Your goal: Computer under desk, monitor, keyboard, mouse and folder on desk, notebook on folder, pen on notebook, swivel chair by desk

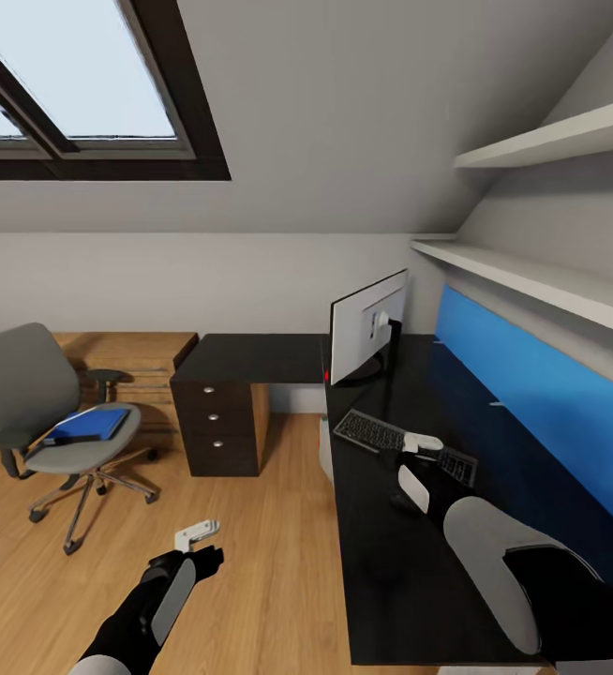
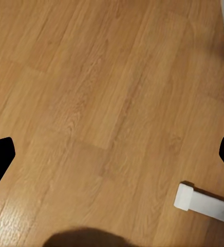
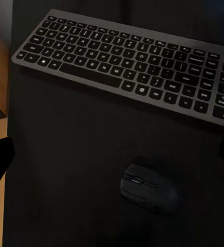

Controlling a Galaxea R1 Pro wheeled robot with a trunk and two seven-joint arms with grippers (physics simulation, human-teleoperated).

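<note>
We take the monitor [image 1: 370, 328] as our landmark: it stands upright on the black tabletop [image 1: 410, 572], screen turned away from the blue wall panel [image 1: 550, 412]. Next to it lies the keyboard [image 1: 372, 433], flat on the tabletop, and in the right wrist view the keyboard [image 3: 127, 72] has the dark mouse [image 3: 149, 189] lying near its long front edge, apart from it, not touching. The right gripper [image 1: 423, 442] hangs over the keyboard's far end from the monitor; its jaws stand apart, their black tips sitting at opposite edges of the wrist picture with nothing between them. Well away from the monitor, out on the wood floor [image 1: 250, 562], stands the swivel chair [image 1: 58, 422], and a blue folder [image 1: 86, 427] lies on its seat (something pale lies with it, though we cannot tell what). A drawer unit [image 1: 220, 422] sits under the tabletop's side wing, between chair and monitor. The left gripper [image 1: 197, 534] hangs low over the floor [image 2: 101, 103], jaws apart and holding nothing.
</note>
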